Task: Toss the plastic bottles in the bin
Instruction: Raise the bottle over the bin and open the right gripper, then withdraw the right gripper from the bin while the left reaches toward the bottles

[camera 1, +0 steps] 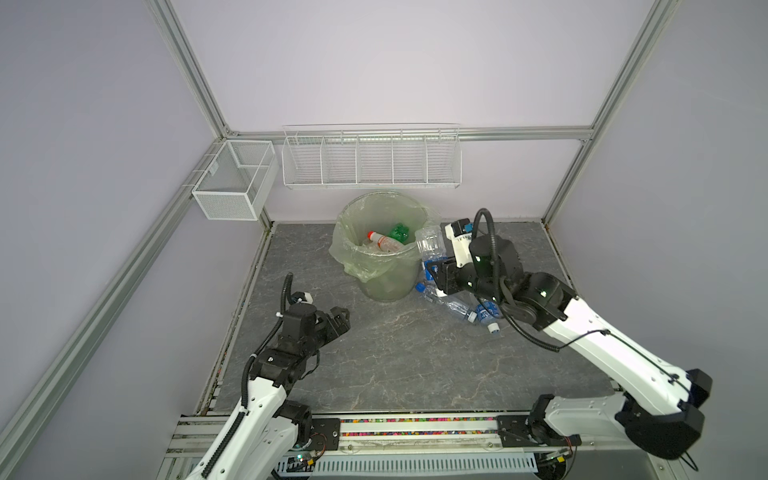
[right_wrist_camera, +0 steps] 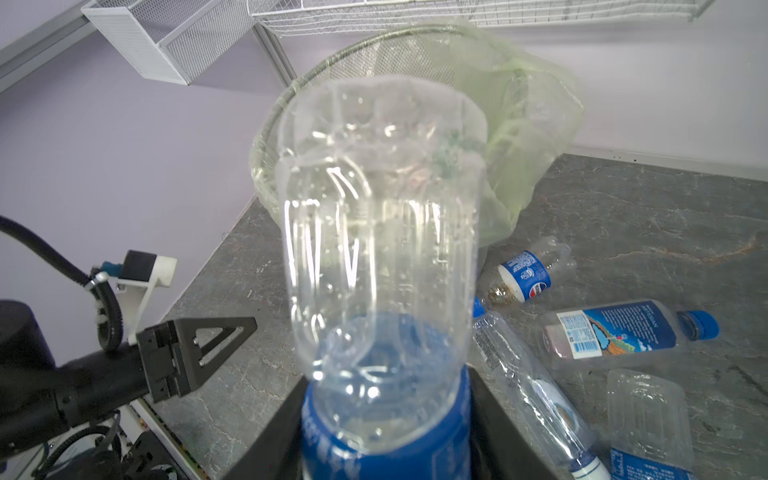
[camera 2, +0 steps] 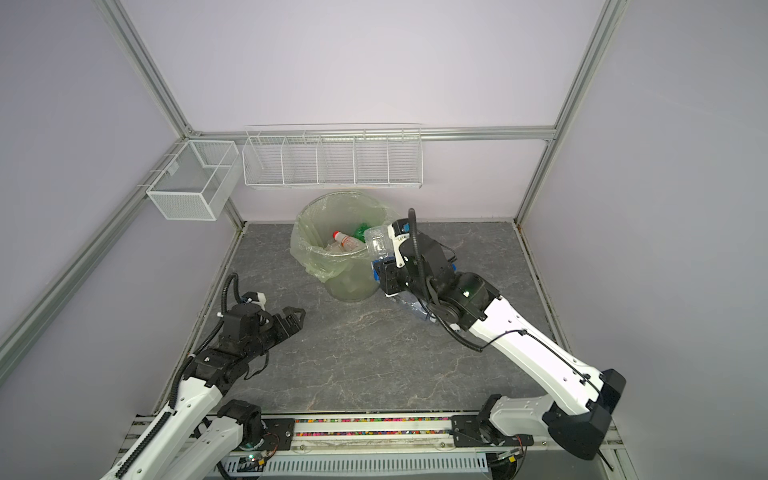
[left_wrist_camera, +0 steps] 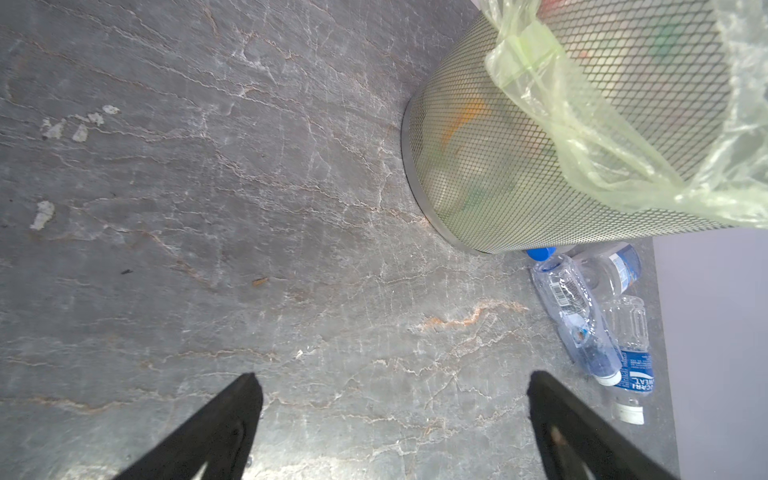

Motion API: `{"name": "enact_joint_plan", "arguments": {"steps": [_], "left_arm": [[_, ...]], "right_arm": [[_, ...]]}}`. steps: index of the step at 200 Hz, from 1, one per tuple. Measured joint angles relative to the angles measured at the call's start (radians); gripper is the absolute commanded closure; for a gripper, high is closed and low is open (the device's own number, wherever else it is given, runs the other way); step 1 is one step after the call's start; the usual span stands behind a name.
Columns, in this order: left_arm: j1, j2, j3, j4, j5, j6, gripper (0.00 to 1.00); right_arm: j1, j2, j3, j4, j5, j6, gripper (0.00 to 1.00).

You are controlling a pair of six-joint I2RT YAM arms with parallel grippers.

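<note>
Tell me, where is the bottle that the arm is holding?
In both top views the clear blue-labelled bottle is right of centre, clamped in the right gripper, its base raised beside the rim of the bin.

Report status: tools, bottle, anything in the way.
Right tool shut on clear blue-label bottle, raised beside bin rim, not yet in. Left tool open, empty, over table. Loose bottles on table beside bin; nothing blocking.

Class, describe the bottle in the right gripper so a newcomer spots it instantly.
Find the green-bagged bin at the back of the table. Beside its rim, the right gripper clamps a clear bottle by its blue label. Unlike the bottles lying below, it is held off the table.
</note>
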Motion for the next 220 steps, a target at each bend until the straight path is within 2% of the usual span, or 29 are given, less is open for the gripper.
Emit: {"name": "enact_joint_plan", "arguments": {"steps": [14,22,33,46,49,52,63,73,87,104,124,170,220], "left_arm": [[0.0,0.005,0.0,0.005,0.003,-0.001,0.0],[0.0,0.007,0.0,0.008,0.005,-0.003,0.0],[0.0,0.008,0.0,0.011,0.011,-0.004,0.0],[0.0,0.008,0.0,0.012,0.019,-0.005,0.0],[0.0,0.008,0.0,0.012,0.021,-0.006,0.0],[0.0,0.007,0.0,0.012,0.023,-0.006,0.0],[0.0,0.007,0.002,0.009,0.028,-0.007,0.0],[0.0,0.006,0.005,0.005,0.031,-0.007,0.0],[0.0,0.002,0.014,-0.005,0.031,-0.006,0.0],[0.0,-0.008,0.021,-0.007,0.029,-0.004,0.0],[0.0,-0.011,0.023,-0.006,0.03,-0.004,0.0],[0.0,0.015,0.023,-0.003,0.049,-0.005,0.0],[-0.048,-0.01,0.006,0.044,0.051,-0.065,0.0]], "right_arm": [[-0.011,0.129,0.184,-0.027,0.001,-0.018,0.5],[-0.022,0.224,0.317,-0.056,-0.002,-0.028,0.44],[-0.046,0.373,0.539,-0.099,-0.002,-0.048,0.22],[-0.075,0.563,0.827,-0.177,0.004,-0.07,0.01],[-0.081,0.606,0.896,-0.201,0.004,-0.068,0.09],[-0.087,0.649,0.965,-0.227,0.006,-0.077,0.12],[-0.105,0.78,1.166,-0.303,0.011,-0.09,0.12],[-0.116,0.829,1.228,-0.36,0.016,-0.093,0.12],[-0.119,0.788,1.117,-0.379,0.017,-0.099,0.12],[-0.108,0.613,0.792,-0.32,0.003,-0.1,0.12],[-0.098,0.428,0.557,-0.272,0.002,-0.099,0.12],[-0.102,0.159,0.348,-0.138,0.003,-0.095,0.12],[-0.106,0.057,0.095,-0.078,-0.011,-0.075,0.12]]}}
